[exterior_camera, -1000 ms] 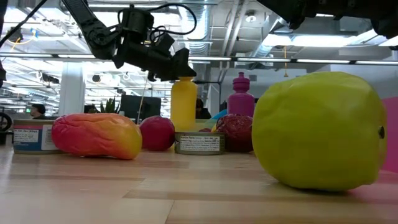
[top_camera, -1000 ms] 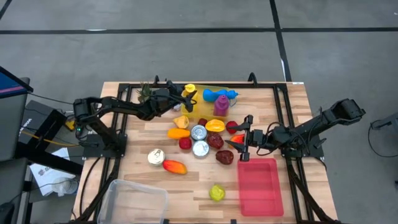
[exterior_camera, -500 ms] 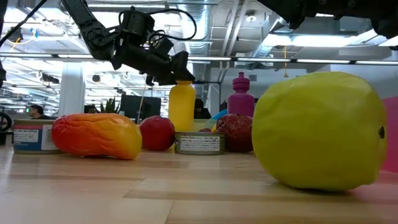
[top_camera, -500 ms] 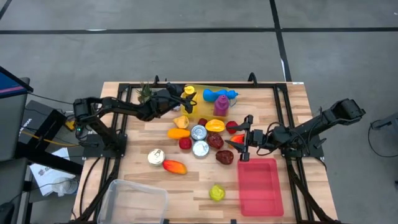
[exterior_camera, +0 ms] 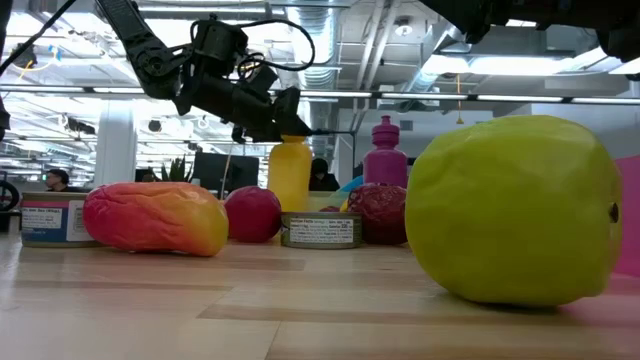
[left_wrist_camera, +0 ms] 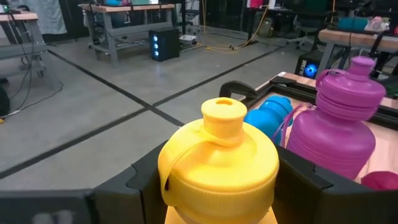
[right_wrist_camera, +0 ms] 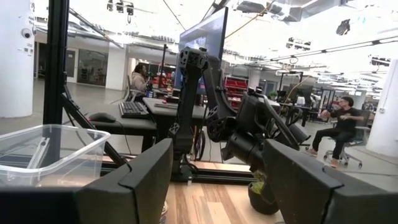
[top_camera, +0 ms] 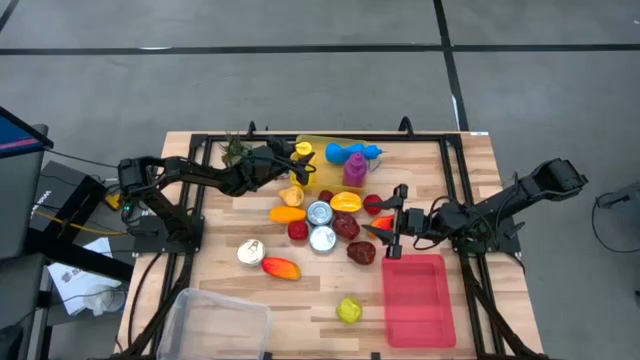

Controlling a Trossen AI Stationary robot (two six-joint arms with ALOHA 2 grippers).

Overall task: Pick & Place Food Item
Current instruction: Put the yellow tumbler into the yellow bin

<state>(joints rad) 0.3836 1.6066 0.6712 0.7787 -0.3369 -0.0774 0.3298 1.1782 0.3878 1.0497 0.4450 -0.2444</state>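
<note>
Left gripper [left_wrist_camera: 214, 186]: jaws parted and set on either side of the yellow bottle [left_wrist_camera: 217, 165] just below its cap; the pads hold it.
Yellow bottle: upright at the far middle of the wooden surface [top_camera: 470, 180], just beside the purple bottle [top_camera: 355, 170] and the blue bottle [top_camera: 350, 152].
Left arm pose: stretched low from its base at the left edge, wrist held nearly level at the bottle's neck.
Right gripper [top_camera: 396, 222]: jaws parted; nothing is seen between them in its wrist view. It hangs by a red item [top_camera: 378, 228], just beyond the pink tray [top_camera: 425, 310].
Right arm pose: extended high from the right edge, waiting.
Other stock: three tin cans [top_camera: 320, 225], orange and red fruit pieces [top_camera: 290, 213], a green apple [top_camera: 348, 310] near the front edge, a clear bin [top_camera: 215, 322] at the front left.
Step in hand (judged): setting down the held yellow bottle.
Next move (judged): jaws to be opened to let go of the bottle.
</note>
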